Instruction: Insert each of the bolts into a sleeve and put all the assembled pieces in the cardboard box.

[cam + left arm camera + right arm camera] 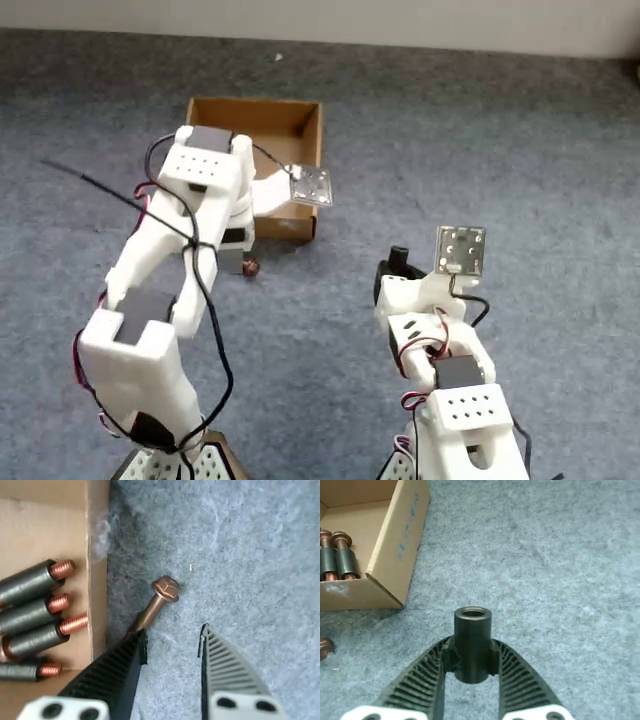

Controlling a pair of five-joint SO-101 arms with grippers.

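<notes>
Right claw clamps an upright sleeve over the carpet. Left claw, half open, hovers at a bolt lying just beside the box. The box holds four assembled pieces.

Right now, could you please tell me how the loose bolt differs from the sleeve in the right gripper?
The bolt is copper-coloured with a hex head; the sleeve is a dark hollow tube. The bolt lies loose on the carpet by the cardboard box, ungripped at the open left gripper; the sleeve is clamped in the right gripper, its open end showing. Both are outside the box.
</notes>
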